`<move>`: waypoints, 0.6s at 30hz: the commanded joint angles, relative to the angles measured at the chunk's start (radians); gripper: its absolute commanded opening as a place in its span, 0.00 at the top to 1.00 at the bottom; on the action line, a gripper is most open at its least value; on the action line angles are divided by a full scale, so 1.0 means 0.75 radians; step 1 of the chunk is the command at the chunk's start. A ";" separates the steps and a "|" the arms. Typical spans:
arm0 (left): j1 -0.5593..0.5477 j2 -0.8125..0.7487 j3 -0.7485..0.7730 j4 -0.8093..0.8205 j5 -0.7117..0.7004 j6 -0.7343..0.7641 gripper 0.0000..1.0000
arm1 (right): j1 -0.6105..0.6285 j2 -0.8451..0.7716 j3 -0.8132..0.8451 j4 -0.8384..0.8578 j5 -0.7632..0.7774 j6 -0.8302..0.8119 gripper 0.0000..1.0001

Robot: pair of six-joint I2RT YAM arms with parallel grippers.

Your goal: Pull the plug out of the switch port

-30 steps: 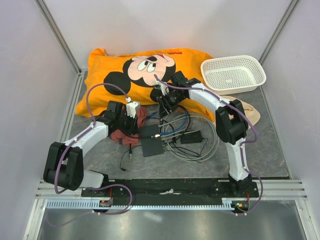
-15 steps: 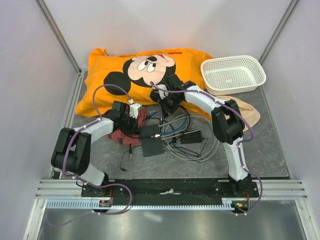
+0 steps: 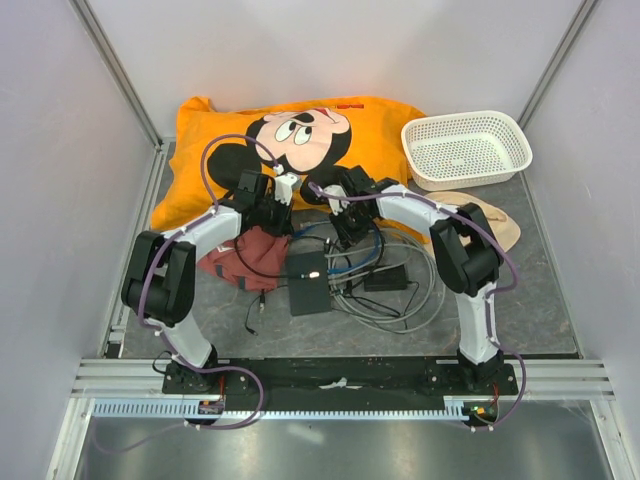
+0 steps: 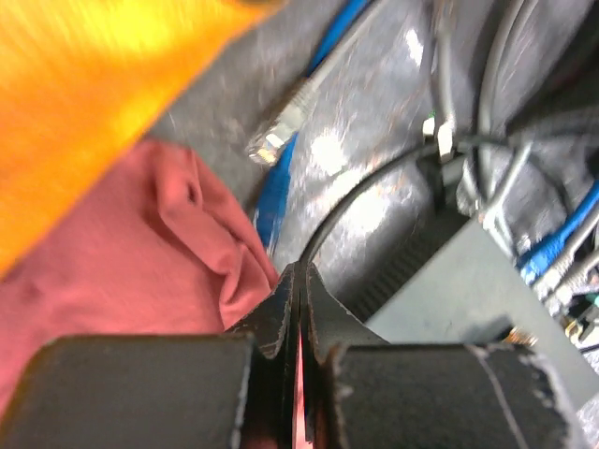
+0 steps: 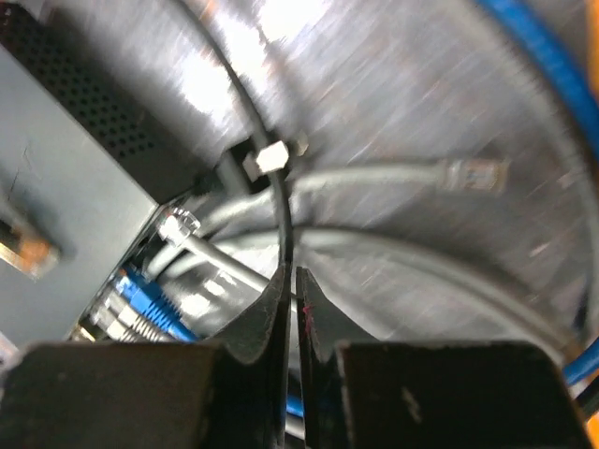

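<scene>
The switch [image 3: 306, 281] is a flat dark grey box on the table, with its ports on the right side, where blue and grey cables [image 3: 340, 266] are plugged in. In the right wrist view the switch [image 5: 65, 201] is at the left, with blue plugs [image 5: 140, 309] and a grey plug [image 5: 178, 223] in its ports. My right gripper [image 3: 346, 238] [image 5: 293, 276] is shut just above these cables, with a thin black cable [image 5: 276, 201] at its tips. My left gripper [image 3: 280, 215] [image 4: 299, 273] is shut over the edge of a red cloth [image 4: 122, 262], left of the switch [image 4: 449, 299].
An orange Mickey pillow [image 3: 230, 140] lies behind both grippers. A white basket [image 3: 466, 148] stands at the back right. A black adapter brick [image 3: 383, 277] and coiled grey cables [image 3: 410, 290] lie right of the switch. A loose blue cable end [image 4: 276, 136] and a loose grey plug [image 5: 473, 175] lie nearby.
My left arm swung away from over the red cloth, back and right towards the pillow. My right gripper came forward and down over the cables at the switch ports.
</scene>
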 commanded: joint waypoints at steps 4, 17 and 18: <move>-0.004 -0.159 -0.007 -0.060 -0.016 0.033 0.97 | 0.167 -0.252 -0.193 -0.042 0.117 0.005 0.88; -0.018 -0.365 -0.255 -0.116 0.315 -0.031 0.95 | -0.066 0.027 0.316 -0.449 -0.595 -0.399 0.44; -0.022 -0.369 -0.281 -0.110 0.354 -0.002 0.95 | -0.064 0.054 0.375 -0.479 -0.653 -0.422 0.43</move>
